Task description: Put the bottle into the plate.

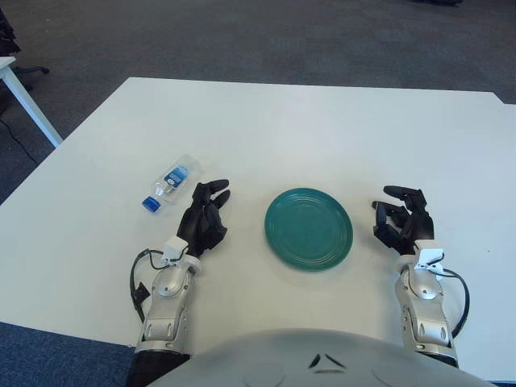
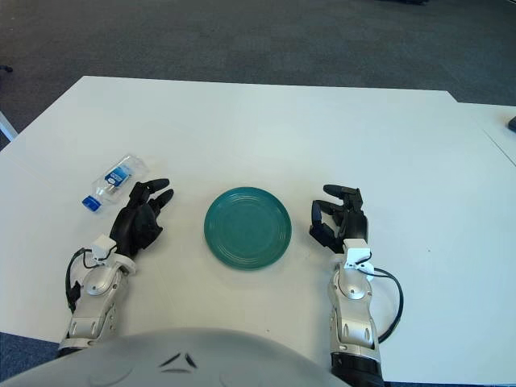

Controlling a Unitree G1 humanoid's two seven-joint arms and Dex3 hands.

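Observation:
A small clear plastic bottle (image 1: 171, 182) with a blue cap and blue label lies on its side on the white table, left of centre. A round teal plate (image 1: 309, 228) lies flat near the table's middle. My left hand (image 1: 205, 218) shows just right of and below the bottle, between it and the plate, fingers relaxed and holding nothing. My right hand (image 1: 403, 219) shows right of the plate, fingers loosely bent and holding nothing.
The white table (image 1: 322, 129) stretches far beyond the plate. Dark carpet lies past its far edge. The leg of another white table (image 1: 28, 105) stands at the far left.

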